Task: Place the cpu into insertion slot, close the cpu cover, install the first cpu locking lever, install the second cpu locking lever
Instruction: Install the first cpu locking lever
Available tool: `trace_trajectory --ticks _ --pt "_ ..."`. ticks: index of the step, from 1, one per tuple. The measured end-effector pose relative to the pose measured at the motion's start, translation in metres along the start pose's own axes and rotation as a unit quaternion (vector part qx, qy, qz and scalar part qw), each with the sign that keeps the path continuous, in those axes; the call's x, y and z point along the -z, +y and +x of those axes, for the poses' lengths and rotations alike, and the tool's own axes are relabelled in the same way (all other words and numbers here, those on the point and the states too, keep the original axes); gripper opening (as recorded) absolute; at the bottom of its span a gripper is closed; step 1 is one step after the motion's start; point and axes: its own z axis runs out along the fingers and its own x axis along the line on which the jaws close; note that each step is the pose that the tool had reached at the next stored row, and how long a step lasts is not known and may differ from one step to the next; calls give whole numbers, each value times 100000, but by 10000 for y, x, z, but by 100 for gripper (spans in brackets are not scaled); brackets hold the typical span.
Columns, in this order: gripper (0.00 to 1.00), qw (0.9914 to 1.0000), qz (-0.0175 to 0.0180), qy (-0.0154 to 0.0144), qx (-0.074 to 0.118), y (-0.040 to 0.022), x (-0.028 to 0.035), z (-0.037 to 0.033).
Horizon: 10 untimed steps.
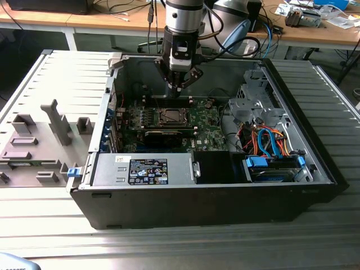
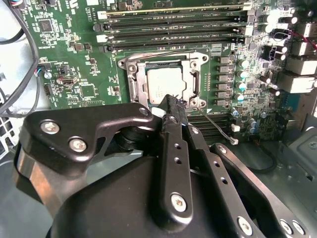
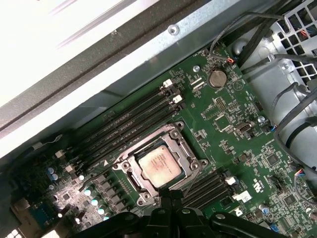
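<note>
Inside the open computer case (image 1: 202, 191) on the ribbed metal bench, the cpu (image 2: 166, 85) sits in the insertion slot (image 3: 130, 169) under the closed cpu cover (image 2: 193, 84), so the gripper (image 2: 173, 101), fingertips together and empty, appears poised for a locking lever, needing a careful hooking press.

This is a robotics or electronics lab. An opened black desktop computer case (image 1: 214, 185), its green circuit board (image 1: 197, 126) exposed, lies on a ribbed grey metal work table (image 1: 185, 247). At the exterior view's left stands a grey plastic fixture tray with upright holders (image 1: 39, 143). Beyond, at the far side, long wooden benches (image 1: 107, 21) carry loose cables and small electronic parts (image 1: 306, 14).
</note>
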Motion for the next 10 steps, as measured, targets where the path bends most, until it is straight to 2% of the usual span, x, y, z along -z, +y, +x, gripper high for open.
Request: trace_trajectory --ticks 10 --pt "11 99995 -6 -87 1020 0 0 0"
